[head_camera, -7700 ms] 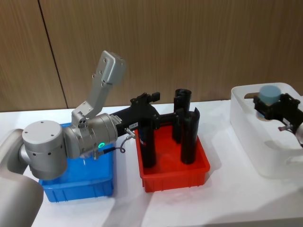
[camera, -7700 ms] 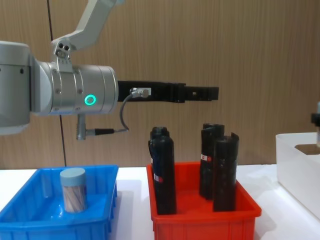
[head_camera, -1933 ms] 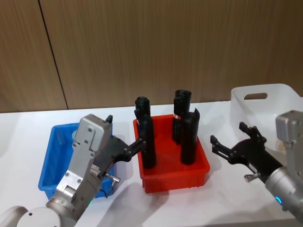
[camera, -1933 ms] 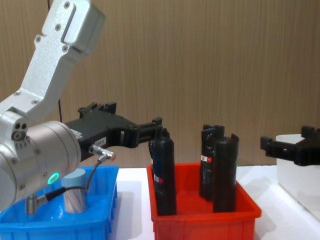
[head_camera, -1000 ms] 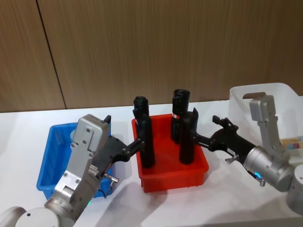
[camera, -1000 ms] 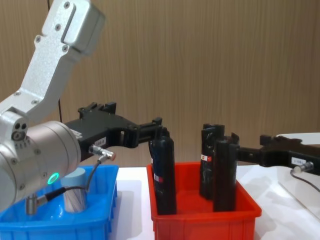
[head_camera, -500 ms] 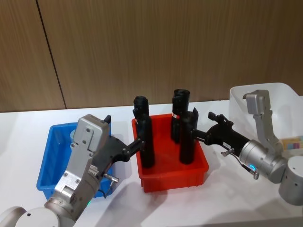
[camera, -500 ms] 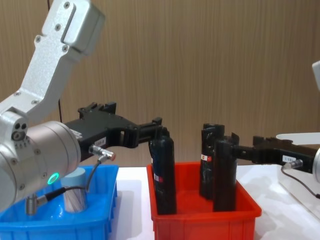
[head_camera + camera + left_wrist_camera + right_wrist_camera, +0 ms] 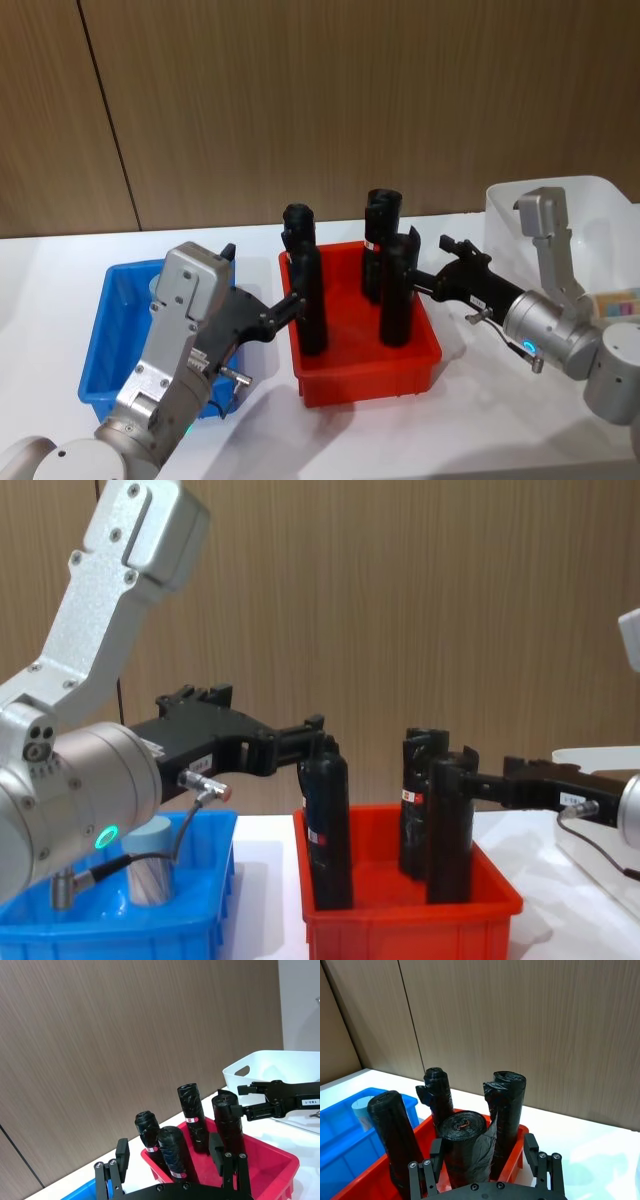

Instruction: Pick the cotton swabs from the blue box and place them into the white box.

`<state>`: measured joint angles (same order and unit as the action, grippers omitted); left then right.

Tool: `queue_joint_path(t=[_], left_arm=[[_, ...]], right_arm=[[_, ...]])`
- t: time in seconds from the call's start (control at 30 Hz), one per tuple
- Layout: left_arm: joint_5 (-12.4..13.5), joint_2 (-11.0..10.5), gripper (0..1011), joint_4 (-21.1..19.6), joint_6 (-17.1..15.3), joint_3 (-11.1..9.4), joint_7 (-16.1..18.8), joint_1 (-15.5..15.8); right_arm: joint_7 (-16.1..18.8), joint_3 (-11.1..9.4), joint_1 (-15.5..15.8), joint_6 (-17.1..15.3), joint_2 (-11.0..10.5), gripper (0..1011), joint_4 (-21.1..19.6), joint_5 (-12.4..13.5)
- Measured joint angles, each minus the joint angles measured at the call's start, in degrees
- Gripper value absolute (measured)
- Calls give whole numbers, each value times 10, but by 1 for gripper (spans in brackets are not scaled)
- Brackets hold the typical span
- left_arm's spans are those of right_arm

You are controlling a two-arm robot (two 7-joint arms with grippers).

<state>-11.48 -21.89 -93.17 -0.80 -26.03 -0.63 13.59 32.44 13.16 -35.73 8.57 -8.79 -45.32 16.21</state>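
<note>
One jar of cotton swabs (image 9: pixel 148 865) with a grey-blue lid stands in the blue box (image 9: pixel 110 935); the right wrist view shows it too (image 9: pixel 361 1111). My left gripper (image 9: pixel 262 278) hangs open above the blue box (image 9: pixel 100 335), its fingers (image 9: pixel 122 1152) pointing toward the red bin. Over the red bin's right side my right gripper (image 9: pixel 432 265) stands open and empty, fingers (image 9: pixel 530 1146) level with the black cylinders' tops. The white box (image 9: pixel 560 200) sits at the far right, behind the right arm.
Between the two boxes sits a red bin (image 9: pixel 365 365) holding four tall black cylinders (image 9: pixel 305 290), directly between my grippers. Bare white table lies in front of the bins. A wooden wall stands behind.
My right gripper has swung away from the white box, empty, and moved left to the red bin's right side. The left arm dropped over the blue box and has since held still.
</note>
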Motion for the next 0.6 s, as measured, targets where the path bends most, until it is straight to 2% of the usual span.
queue_joint_path(t=[0.4,0.6], left_arm=[[0,0,1004,0,0,0,0,0],[0,0,1004,0,0,0,0,0]], right_arm=[[13,2,-36,20,10,1002,65,0],[25,5,-47,27,13,1002,84,-1]])
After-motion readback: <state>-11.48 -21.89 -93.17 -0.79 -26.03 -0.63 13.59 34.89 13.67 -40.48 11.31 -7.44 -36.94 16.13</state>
